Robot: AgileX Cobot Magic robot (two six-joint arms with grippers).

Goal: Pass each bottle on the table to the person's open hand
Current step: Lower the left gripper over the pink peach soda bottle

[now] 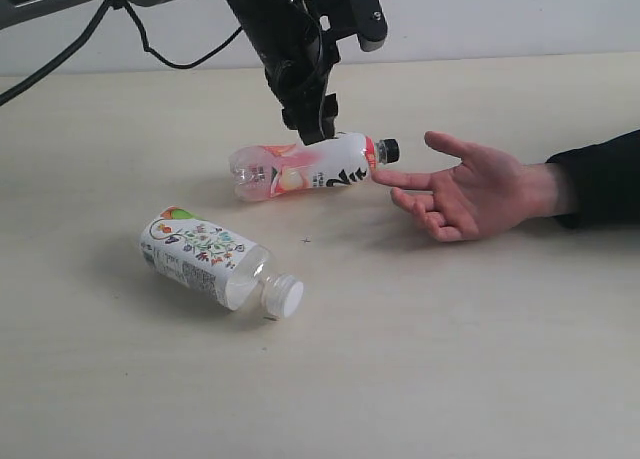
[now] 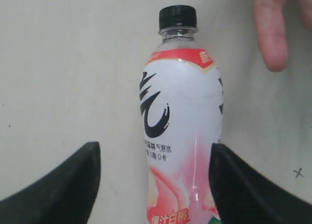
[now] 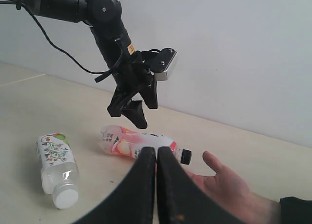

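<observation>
Here, the left gripper (image 1: 312, 129) hangs over the pink-white bottle (image 1: 300, 169), its fingers apart on either side of the bottle's body and clamping nothing. The bottle lies on its side on the bench (image 1: 460, 359). Its black cap (image 1: 389, 150) points at the person's open hand (image 1: 470, 191), whose index fingertip is just beside the neck. The floral bottle (image 1: 205, 254), with a white cap (image 1: 285, 297), lies on its side nearby. The right gripper (image 3: 156, 155) is pressed together and empty.
</observation>
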